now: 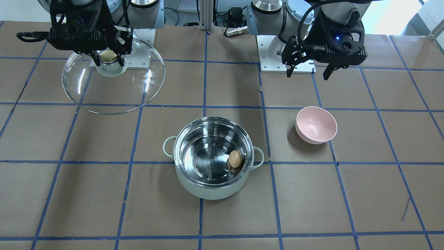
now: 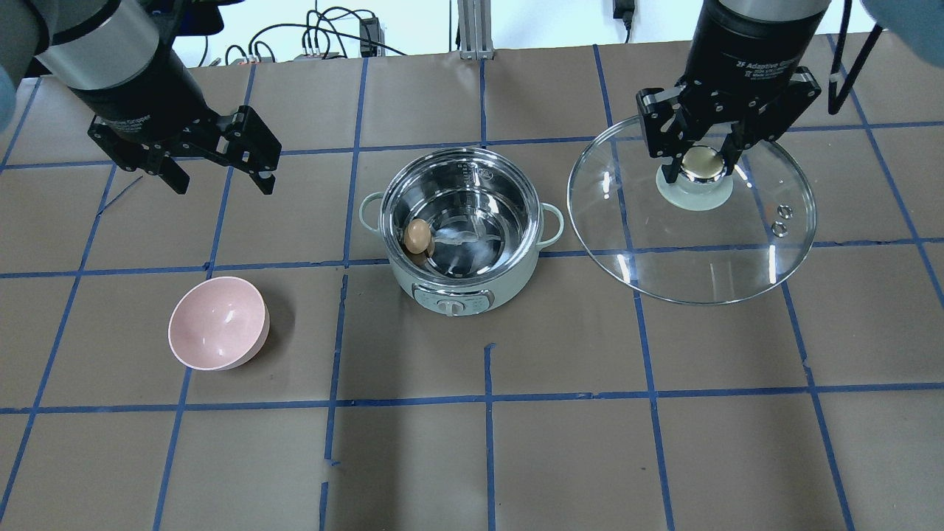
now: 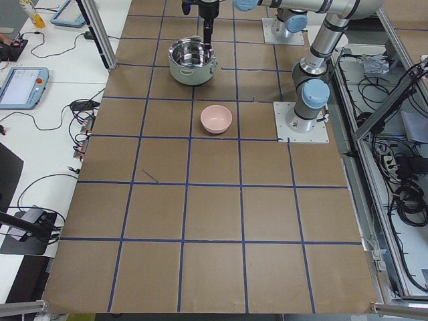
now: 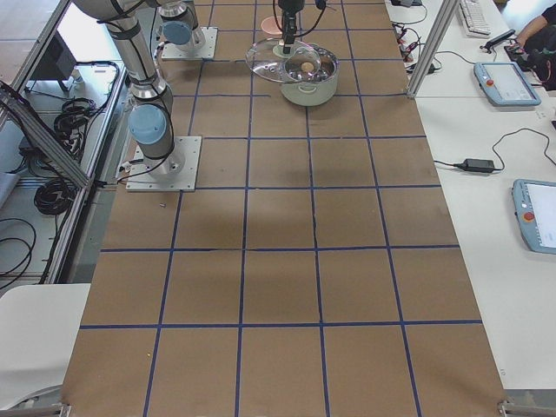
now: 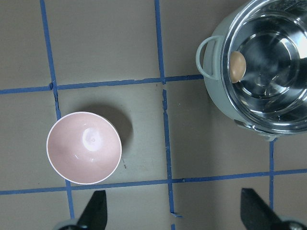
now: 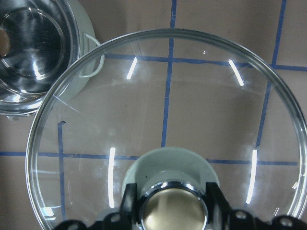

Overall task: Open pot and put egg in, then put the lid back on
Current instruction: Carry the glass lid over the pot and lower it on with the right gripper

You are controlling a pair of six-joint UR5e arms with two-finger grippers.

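Observation:
The mint-green pot [image 2: 461, 284] stands open at the table's middle, with the tan egg [image 2: 417, 235] lying inside against its steel wall; both show in the front view [image 1: 212, 189] [image 1: 235, 158] and the left wrist view [image 5: 218, 96] [image 5: 237, 66]. My right gripper [image 2: 700, 164] is shut on the lid's knob [image 2: 702, 164] and holds the clear glass lid [image 2: 693, 251] in the air, to the right of the pot. The lid fills the right wrist view [image 6: 168, 124]. My left gripper [image 2: 219, 173] is open and empty, high above the table left of the pot.
An empty pink bowl [image 2: 217, 323] sits on the table in front of my left gripper, also in the front view [image 1: 315, 125]. Blue tape lines grid the brown table. The arm bases stand at the back.

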